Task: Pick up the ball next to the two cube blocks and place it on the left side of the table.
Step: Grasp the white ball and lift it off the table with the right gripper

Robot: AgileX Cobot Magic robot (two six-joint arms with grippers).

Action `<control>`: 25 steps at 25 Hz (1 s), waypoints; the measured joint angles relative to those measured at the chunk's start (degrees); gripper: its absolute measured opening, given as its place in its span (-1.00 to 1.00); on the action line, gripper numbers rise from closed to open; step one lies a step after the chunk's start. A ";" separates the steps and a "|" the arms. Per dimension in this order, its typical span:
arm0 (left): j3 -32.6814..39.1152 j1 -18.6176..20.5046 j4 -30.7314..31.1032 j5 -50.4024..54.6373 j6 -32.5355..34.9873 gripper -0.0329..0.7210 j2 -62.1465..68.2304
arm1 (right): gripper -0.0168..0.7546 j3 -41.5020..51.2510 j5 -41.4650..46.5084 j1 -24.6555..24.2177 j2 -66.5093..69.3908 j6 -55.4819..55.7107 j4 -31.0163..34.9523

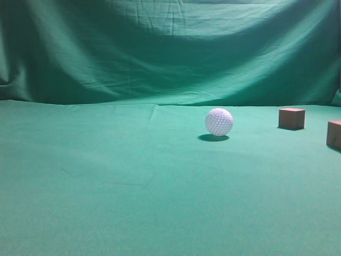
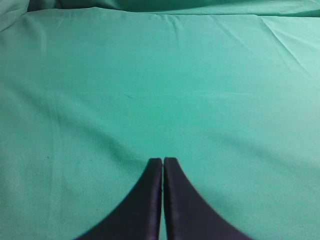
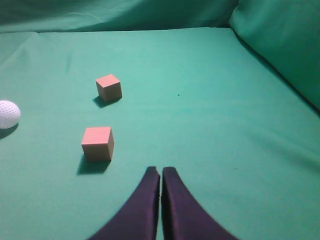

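Exterior view, left to right. Worktop (image 1: 106,181): broad, flat, covered in matte green cloth with faint creases, bare across the left half. Backdrop (image 1: 160,48): same green cloth, draped in soft folds, meeting the worktop along a low horizontal line. Ball (image 1: 219,121): white, round, dimpled all over, resting on the cloth right of centre above a small dark shadow; a sphere, hence without long axis or discernible heading. Farther cube block (image 1: 292,118): brownish-tan, plain-faced, sharp-edged, standing flat, well apart from the ball to its right. Nearer cube block (image 1: 334,134): same colour and form, cut off by the right frame edge, near the first and closer to the camera. Open cloth between ball and blocks; open cloth around the ball on every side.

Left wrist view. Left hand (image 2: 163,161): two dark, smooth, curved fingers pressed together at the tips, clenched on nothing, above bare green cloth.

Right wrist view. Ball at the far left edge, partly cropped; both cubes to its right, one beyond the other, each casting a short shadow. Right hand (image 3: 161,171): dark curved fingers likewise clenched, empty, just right of the nearer cube and apart from it.
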 joint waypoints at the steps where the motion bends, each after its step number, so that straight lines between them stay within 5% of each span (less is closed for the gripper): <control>1: 0.00 0.00 0.00 0.00 0.00 -0.91 0.00 | -0.96 0.00 0.03 0.00 0.00 0.00 0.00; 20: 0.00 0.00 0.00 0.00 0.00 -0.91 0.00 | -0.96 0.00 -0.33 0.00 0.00 -2.32 -2.16; 25: 0.00 0.00 0.00 0.00 0.00 -0.91 0.00 | -0.96 0.14 -12.96 0.00 0.00 2.44 -0.46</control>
